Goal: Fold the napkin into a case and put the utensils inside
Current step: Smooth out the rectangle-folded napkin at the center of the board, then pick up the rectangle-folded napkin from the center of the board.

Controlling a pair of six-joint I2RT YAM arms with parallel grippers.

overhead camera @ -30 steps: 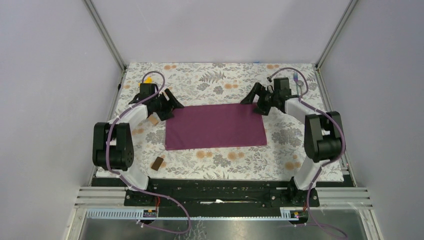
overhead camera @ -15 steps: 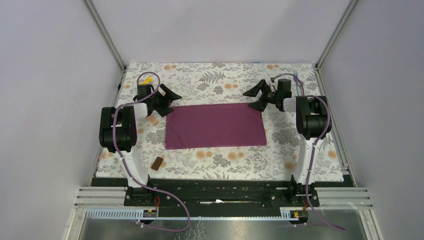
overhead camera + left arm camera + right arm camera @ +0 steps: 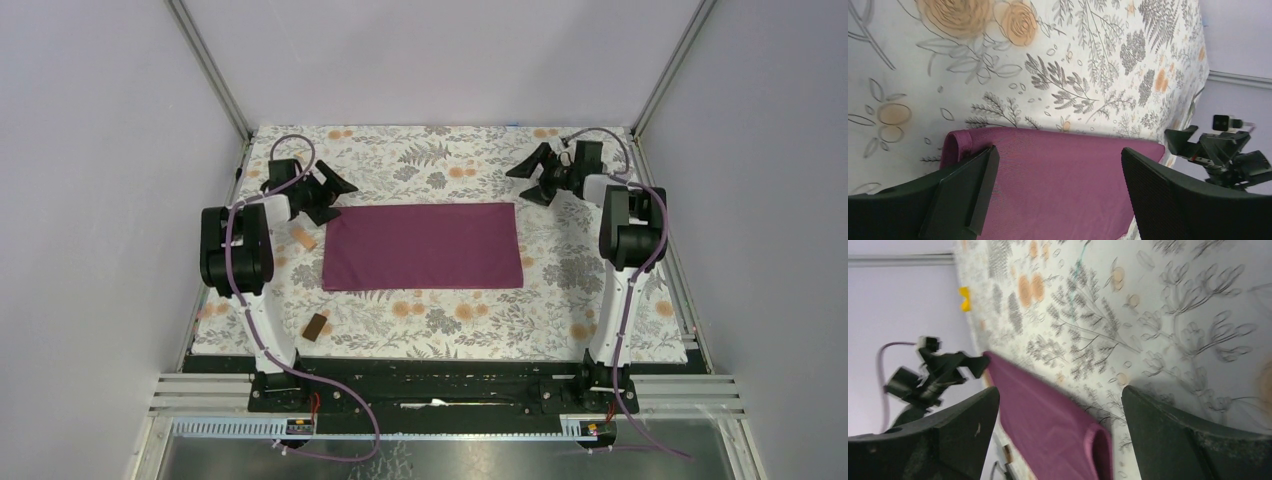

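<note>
Napkin [image 3: 422, 246]: plum-magenta cloth, lying flat as a wide rectangle around the middle of the tabletop [image 3: 440, 160]. Long sides run parallel to the far edge. It looks folded over: the left wrist view shows a rounded, doubled edge at its far left corner [image 3: 954, 144], and the right wrist view shows the same kind of soft roll at the far right corner [image 3: 1098, 440]. No slim strip, the rectangle is broad. Nothing lies on the cloth.

Left gripper [image 3: 336, 198]: just off the napkin's far left corner, toward the left edge of the tabletop. Jaws spread wide, nothing between them. In its own camera both black fingers [image 3: 968, 195] frame the napkin corner without touching it, with cloth and floral table cover in the gap.

Right gripper [image 3: 531, 181]: near the far right corner of the tabletop, apart from the napkin's far right corner. Jaws also spread wide and empty; its fingers [image 3: 1188, 435] frame bare floral cover and the napkin's corner.

Each wrist camera catches the other gripper across the table.

Other bits:
- A small tan piece [image 3: 303, 238] sits just left of the napkin's left edge.
- A small brown block [image 3: 316, 326] sits nearer the near left corner, apart from the cloth.
- A small yellow piece [image 3: 964, 298] is at the far left side, seen only from the right wrist.
</note>
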